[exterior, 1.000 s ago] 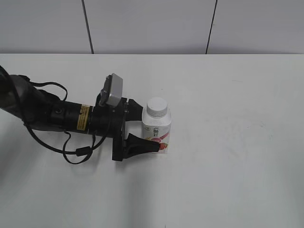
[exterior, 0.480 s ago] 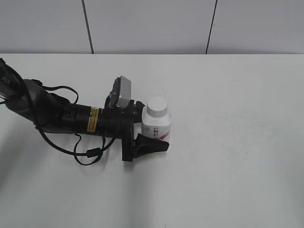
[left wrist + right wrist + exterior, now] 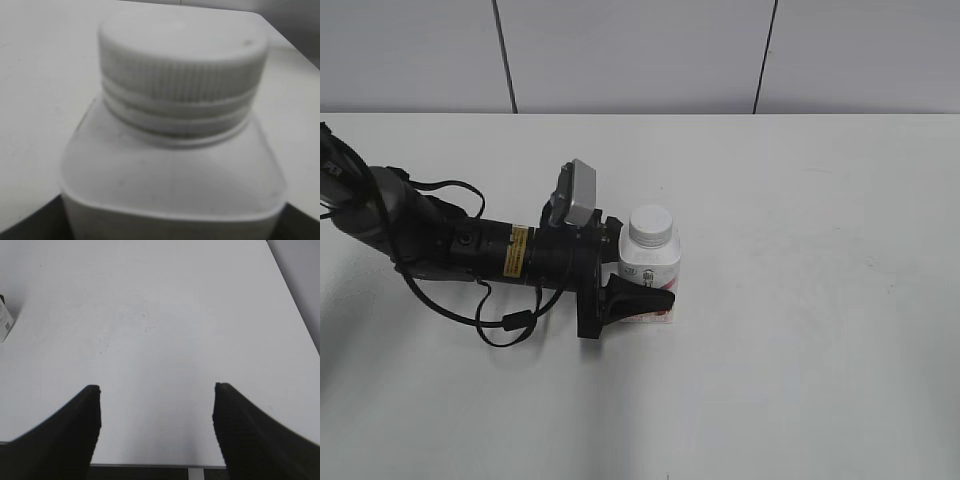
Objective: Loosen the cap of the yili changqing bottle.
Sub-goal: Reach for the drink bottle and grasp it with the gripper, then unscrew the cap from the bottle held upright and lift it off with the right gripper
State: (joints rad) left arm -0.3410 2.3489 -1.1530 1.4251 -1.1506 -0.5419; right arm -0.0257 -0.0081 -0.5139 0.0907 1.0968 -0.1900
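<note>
Exterior view: the yili changqing bottle (image 3: 651, 266) stands upright on the white tabletop (image 3: 800, 300), a little left of the middle and about halfway between the near and far edges. Its cap (image 3: 651, 224) sits on the neck, round and white. The left arm lies low across the tabletop from the left edge, black with loose cables, and its left gripper (image 3: 630, 262) reaches the bottle from the left. One of its fingers (image 3: 638, 298) crosses the near side of the bottle over the pink-red label; the other is on the far side, mostly hidden behind the wrist and the bottle. The fingers bracket the body of the bottle and are still closing on it, below the cap.

Left wrist view: the bottle (image 3: 172, 185) fills the picture, slightly blurred, with rounded shoulders and the ribbed cap (image 3: 182, 70) on a ringed neck. Dark shapes in the two bottom corners are the fingers, close to the bottle's sides.

Right wrist view: the right gripper (image 3: 156, 427) hangs over bare tabletop (image 3: 160, 315), its two black fingers (image 3: 75, 435) spread wide apart with nothing between them. A small corner of the bottle (image 3: 4, 320) shows at the left edge, well apart from this gripper.
</note>
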